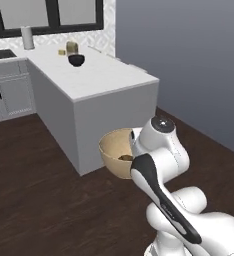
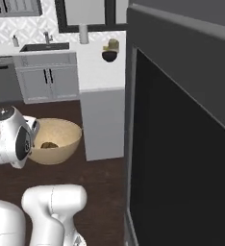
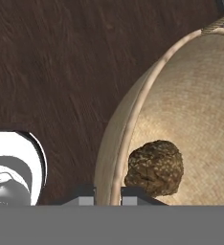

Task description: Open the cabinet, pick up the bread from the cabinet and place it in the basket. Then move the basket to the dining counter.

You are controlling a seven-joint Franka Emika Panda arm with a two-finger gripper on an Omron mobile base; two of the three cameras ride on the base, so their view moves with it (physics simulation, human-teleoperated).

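Note:
The tan woven basket (image 1: 113, 151) (image 2: 62, 138) (image 3: 200, 110) hangs above the dark wood floor, a little in front of the dining counter (image 1: 114, 117) (image 2: 103, 117) with its marble top and plain grey sides. The small lumpy brown bread (image 1: 125, 157) (image 2: 49, 144) (image 3: 154, 167) lies inside the basket near the held edge. My gripper (image 3: 107, 195) is shut on the basket's thin rim, one fingertip outside and one inside. The arm's wrist covers that edge in both base views. The wall-shelf cabinet is out of view.
A black bowl (image 1: 76, 60) (image 2: 108, 55) and a beige utensil holder (image 1: 72, 48) stand on the counter top. Behind are grey panelled doors (image 1: 9, 95), a sink (image 2: 43, 47) and a white cylinder (image 1: 27, 37). A tall dark appliance (image 2: 181, 144) looms close on the right.

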